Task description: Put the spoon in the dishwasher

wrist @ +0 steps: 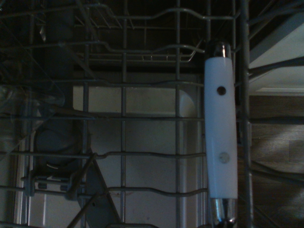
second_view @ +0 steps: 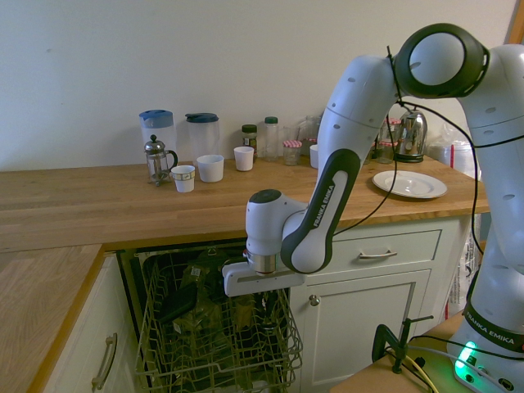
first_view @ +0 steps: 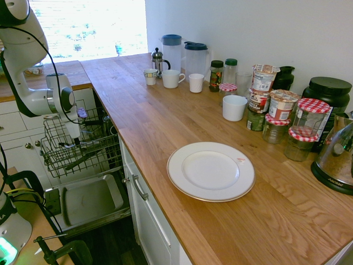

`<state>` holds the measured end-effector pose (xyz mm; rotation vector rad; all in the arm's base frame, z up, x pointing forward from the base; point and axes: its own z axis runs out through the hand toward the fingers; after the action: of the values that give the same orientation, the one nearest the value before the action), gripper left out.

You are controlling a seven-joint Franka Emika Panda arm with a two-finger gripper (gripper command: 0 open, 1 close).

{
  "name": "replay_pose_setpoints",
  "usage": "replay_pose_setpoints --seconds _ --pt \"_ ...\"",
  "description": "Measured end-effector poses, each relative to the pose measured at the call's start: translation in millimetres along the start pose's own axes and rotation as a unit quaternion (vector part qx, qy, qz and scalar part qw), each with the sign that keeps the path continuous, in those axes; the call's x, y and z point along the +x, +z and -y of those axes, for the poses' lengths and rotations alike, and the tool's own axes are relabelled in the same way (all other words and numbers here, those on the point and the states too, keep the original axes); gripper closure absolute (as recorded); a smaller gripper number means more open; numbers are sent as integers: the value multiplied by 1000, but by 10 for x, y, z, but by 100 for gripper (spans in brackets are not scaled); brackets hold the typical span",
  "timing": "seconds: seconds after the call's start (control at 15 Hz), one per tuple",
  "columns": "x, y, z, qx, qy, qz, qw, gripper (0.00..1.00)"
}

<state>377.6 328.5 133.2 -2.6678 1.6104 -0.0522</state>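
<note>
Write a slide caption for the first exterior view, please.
Franka gripper lowers a spoon into the open dishwasher's wire rack, beside a wooden counter holding a white plate.

The hand (first_view: 75,144) is sitting down among the rack (first_view: 83,149) wires in the first exterior view, too small and dark to show its fingers. In the second exterior view the wrist flange is covering it entirely. The spoon (wrist: 220,137) is showing only in the wrist view, as a white-handled piece running off the bottom edge; its bowl is not making out. The dishwasher (second_view: 214,327) is being cut by the bottom edge in the second exterior view. The kettle (first_view: 336,160) is running off the right edge.
</note>
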Motion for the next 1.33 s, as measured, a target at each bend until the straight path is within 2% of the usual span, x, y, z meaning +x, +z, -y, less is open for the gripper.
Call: replay_pose_setpoints --seconds 0.33,0.4,1.33 --pt "-42 307 142 -10 1 8 1000 100" --pt "-40 332 158 -11 1 9 1000 0" --pt "-152 297 295 -1 -18 -1 1000 0"
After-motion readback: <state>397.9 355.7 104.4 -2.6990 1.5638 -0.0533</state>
